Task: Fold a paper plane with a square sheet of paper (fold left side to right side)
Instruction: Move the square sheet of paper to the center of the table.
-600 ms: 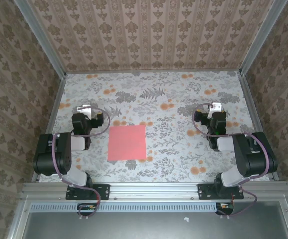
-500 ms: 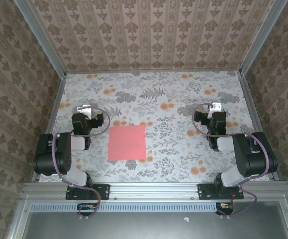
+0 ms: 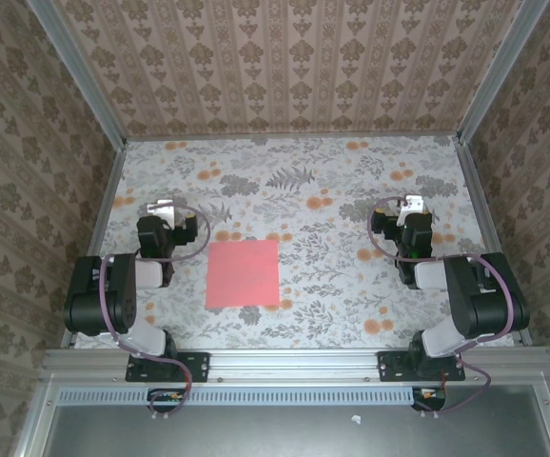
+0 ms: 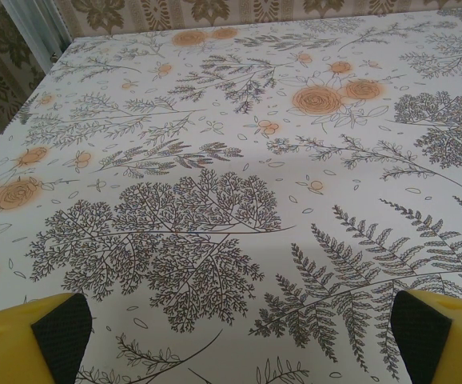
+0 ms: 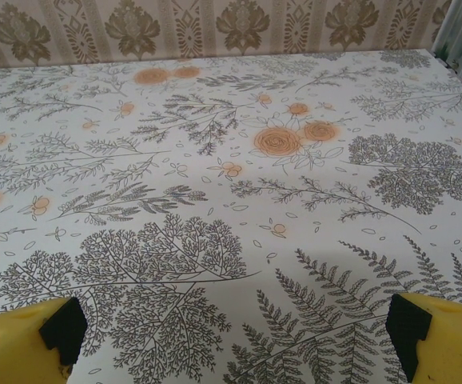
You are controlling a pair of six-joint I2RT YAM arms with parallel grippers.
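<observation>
Brown damask wallpaper (image 3: pixel 294 67) closes in three sides of a flat tabletop (image 3: pixel 351 171) printed with grey ferns and orange flowers. An aluminium rail (image 3: pixel 294 360) runs along its near edge.

One square sheet of thin salmon-pink matte paper (image 3: pixel 244 273) lies flat and unfolded toward the near edge, left of centre, apart from both arms.

Assessment: very light and limp, easily creased or torn, and liable to slide on the smooth print. It is best taken at its left edge or a left corner.

Claws: the left gripper (image 3: pixel 164 207) and the right gripper (image 3: pixel 410 203) both stand released. Their yellow fingers (image 4: pixel 23 336) are spread wide over bare surface, grasping nothing.
</observation>
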